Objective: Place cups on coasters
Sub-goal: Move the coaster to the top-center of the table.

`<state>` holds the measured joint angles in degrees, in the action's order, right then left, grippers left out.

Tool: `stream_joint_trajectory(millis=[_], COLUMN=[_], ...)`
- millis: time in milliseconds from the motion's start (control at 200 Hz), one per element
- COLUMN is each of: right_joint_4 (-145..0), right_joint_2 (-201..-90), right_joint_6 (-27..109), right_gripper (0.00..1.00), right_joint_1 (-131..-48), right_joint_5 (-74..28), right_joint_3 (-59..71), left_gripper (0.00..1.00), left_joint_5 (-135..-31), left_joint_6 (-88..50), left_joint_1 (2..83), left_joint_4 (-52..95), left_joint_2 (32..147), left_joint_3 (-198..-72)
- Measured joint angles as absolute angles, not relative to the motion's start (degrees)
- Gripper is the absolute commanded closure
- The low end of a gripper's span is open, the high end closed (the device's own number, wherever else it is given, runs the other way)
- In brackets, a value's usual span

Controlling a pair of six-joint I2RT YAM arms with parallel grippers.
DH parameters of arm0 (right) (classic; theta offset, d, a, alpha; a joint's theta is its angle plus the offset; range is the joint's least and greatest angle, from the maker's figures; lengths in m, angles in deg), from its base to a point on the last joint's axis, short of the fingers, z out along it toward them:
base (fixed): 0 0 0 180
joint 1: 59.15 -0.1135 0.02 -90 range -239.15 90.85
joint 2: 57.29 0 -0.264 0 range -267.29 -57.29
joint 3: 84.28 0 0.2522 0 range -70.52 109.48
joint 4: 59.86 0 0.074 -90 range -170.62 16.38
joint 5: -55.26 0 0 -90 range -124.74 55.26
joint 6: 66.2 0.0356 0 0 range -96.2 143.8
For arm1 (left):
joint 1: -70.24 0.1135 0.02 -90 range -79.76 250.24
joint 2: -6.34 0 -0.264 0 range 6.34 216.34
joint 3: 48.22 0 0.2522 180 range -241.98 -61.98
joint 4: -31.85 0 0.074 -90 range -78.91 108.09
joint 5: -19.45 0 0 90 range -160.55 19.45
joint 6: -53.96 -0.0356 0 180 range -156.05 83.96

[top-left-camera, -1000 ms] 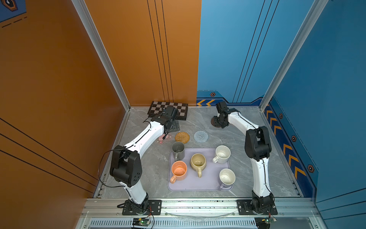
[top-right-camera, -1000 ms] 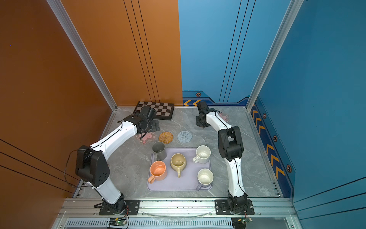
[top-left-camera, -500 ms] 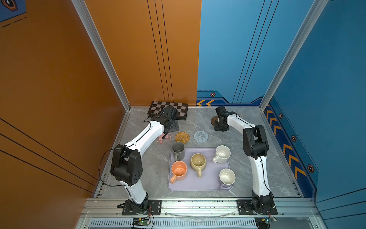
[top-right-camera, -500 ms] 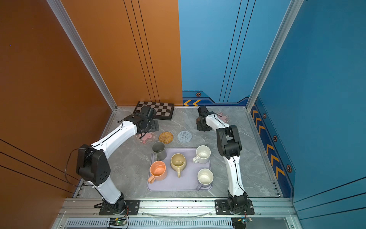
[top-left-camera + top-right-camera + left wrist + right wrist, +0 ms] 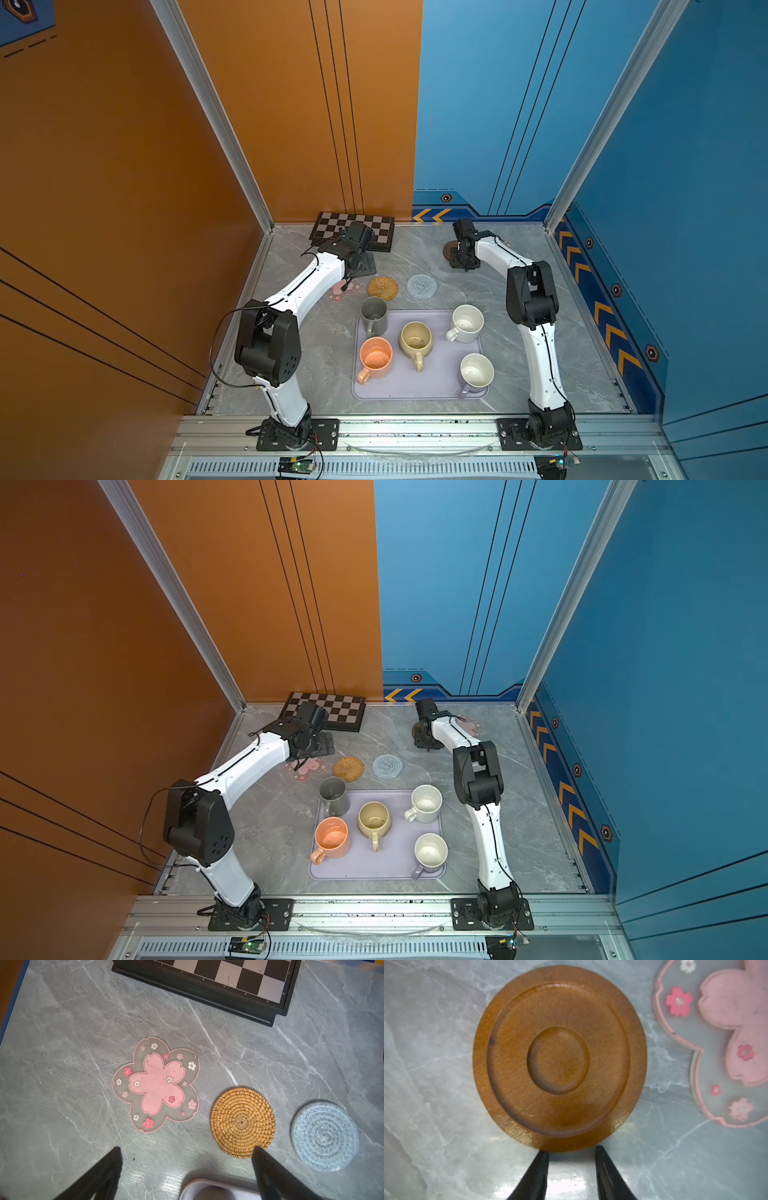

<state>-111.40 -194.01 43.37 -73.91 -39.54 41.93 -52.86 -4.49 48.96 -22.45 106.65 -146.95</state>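
On the chequered board [image 5: 228, 972], at the far left of the surface, small white letters are printed along the black edge. They can be read as f, e, d, c, b and a. Two small marks on its side edge are too tiny to be read. Orange arrow signs [image 5: 432, 215] are painted low on the far blue wall [image 5: 478, 124]. More orange arrows [image 5: 604, 318] are painted along the right wall. No other words are seen.
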Motion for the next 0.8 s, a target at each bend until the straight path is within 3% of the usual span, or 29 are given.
stream_joint_trajectory(millis=[461, 801], right_joint_4=[-111.1, -110.6], right_joint_2=[-195.9, -193.1], right_joint_6=[43.2, 43.0], right_gripper=[0.61, 0.55], right_joint_1=[-73.2, -74.7], right_joint_5=[-38.2, -35.5], right_joint_3=[45.2, 40.9], left_gripper=[0.02, 0.02], left_joint_5=[-53.3, -53.4], left_joint_6=[-4.5, -4.5], left_joint_1=[49.0, 49.0], left_joint_4=[-22.4, -22.4], left_joint_2=[108.1, 108.1], left_joint_3=[-147.8, -148.0])
